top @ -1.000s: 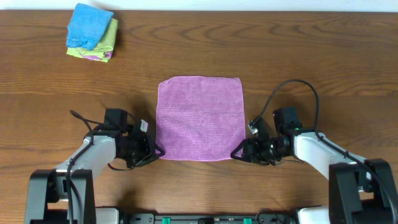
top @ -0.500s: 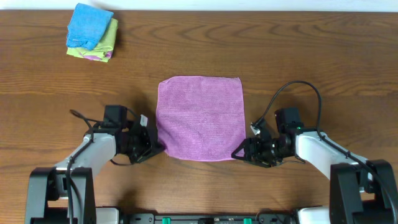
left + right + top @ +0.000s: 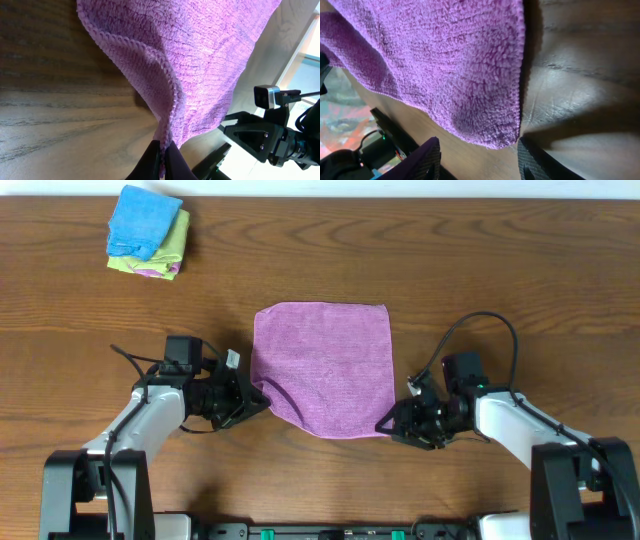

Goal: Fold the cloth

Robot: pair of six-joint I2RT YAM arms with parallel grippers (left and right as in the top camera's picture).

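Pinching the near-left corner of the cloth (image 3: 325, 365), my left gripper (image 3: 162, 155) is clamped tight (corner held up off the table (image 3: 450, 260)). My right gripper (image 3: 479, 159) gapes around the cloth's near-right corner, not gripping.

Left gripper (image 3: 260, 402) went from jaws apart to clamped on the cloth (image 3: 325, 360) corner at its tips. It then moved away from the robot's base, dragging that corner inward. The cloth edge beside the gripper turned diagonal, with 1 raised ridge running from its fingertips (image 3: 161, 159).
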